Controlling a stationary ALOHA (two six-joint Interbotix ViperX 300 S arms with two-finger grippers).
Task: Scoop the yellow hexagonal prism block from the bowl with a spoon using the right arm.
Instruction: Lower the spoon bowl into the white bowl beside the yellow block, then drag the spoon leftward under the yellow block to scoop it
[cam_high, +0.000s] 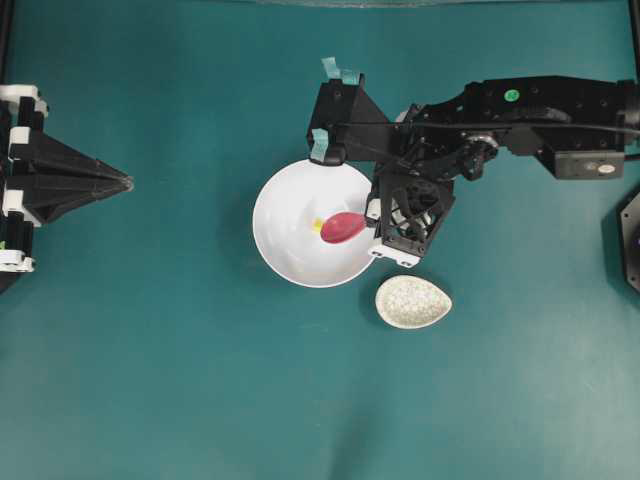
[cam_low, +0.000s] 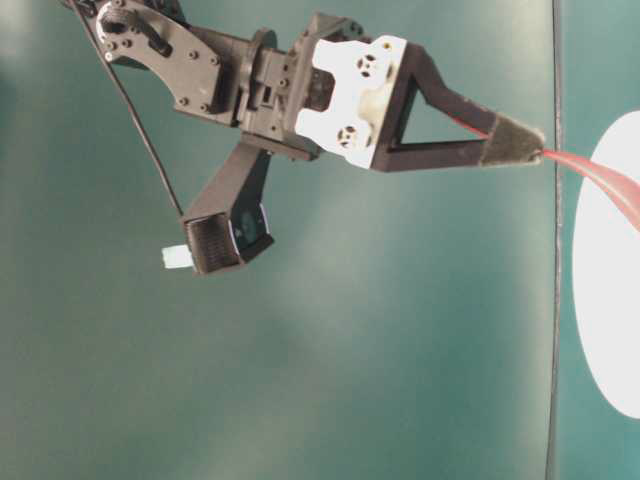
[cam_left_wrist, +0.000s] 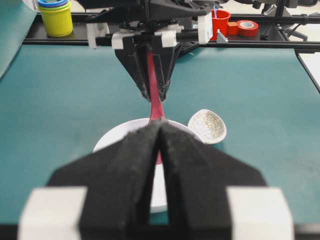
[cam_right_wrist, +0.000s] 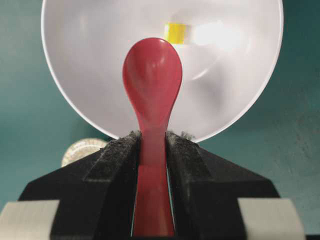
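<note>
Large round plain white bowl (cam_high: 290, 245) standing upright on the teal counter (cam_high: 180, 360). Tiny bright yellow hexagonal prism block (cam_right_wrist: 175, 33) lying on the bowl's inner floor near its middle, just beyond the tip of the scoop; contact between the two cannot be judged. Glossy pink-red soup spoon (cam_right_wrist: 152, 75), oval scoop hollow side up over the bowl's interior, short straight handle clamped between the two black fingers of the right arm's end effector (cam_right_wrist: 152, 145), which reaches in across the bowl's rim
</note>
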